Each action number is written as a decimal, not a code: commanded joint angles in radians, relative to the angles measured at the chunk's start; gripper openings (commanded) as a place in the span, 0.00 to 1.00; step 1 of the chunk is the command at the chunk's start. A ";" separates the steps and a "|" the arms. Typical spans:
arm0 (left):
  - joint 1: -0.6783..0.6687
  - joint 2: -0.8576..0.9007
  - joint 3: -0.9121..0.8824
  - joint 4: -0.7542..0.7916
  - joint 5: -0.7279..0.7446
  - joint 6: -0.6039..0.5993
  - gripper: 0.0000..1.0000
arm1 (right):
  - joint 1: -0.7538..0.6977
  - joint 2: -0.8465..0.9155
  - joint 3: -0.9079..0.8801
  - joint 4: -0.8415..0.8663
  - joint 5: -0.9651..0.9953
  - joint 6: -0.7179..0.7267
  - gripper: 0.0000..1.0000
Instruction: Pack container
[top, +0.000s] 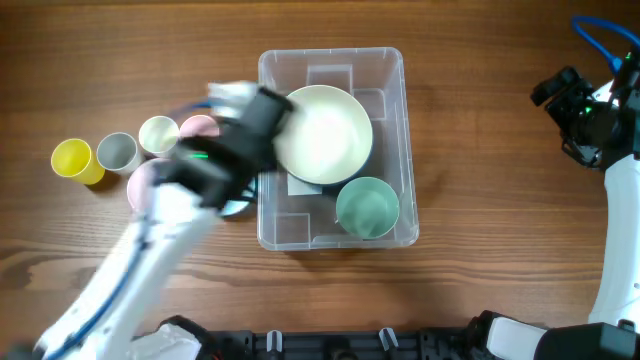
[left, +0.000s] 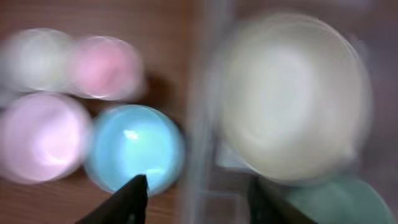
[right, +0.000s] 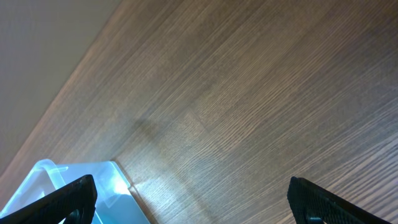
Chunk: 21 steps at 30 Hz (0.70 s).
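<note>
The clear container stands mid-table, holding a large cream bowl and a green bowl. My left gripper, blurred by motion, hovers over the container's left wall. In the left wrist view its fingers are open and empty, straddling the container wall, with a blue bowl on one side and the cream bowl on the other. My right gripper is far right, open and empty, with a corner of the container showing in the right wrist view.
Left of the container stand a yellow cup, a grey cup, a cream cup, a pink cup and a pink bowl. The blue bowl is mostly hidden under my left arm.
</note>
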 joint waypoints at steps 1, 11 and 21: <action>0.360 -0.065 0.014 -0.087 0.012 -0.134 0.68 | 0.000 0.007 0.010 0.003 0.003 0.011 1.00; 1.032 0.182 -0.200 0.054 0.463 0.031 0.73 | 0.000 0.007 0.010 0.003 0.003 0.011 1.00; 1.006 0.317 -0.352 0.220 0.474 0.105 0.27 | 0.000 0.007 0.010 0.003 0.003 0.011 0.99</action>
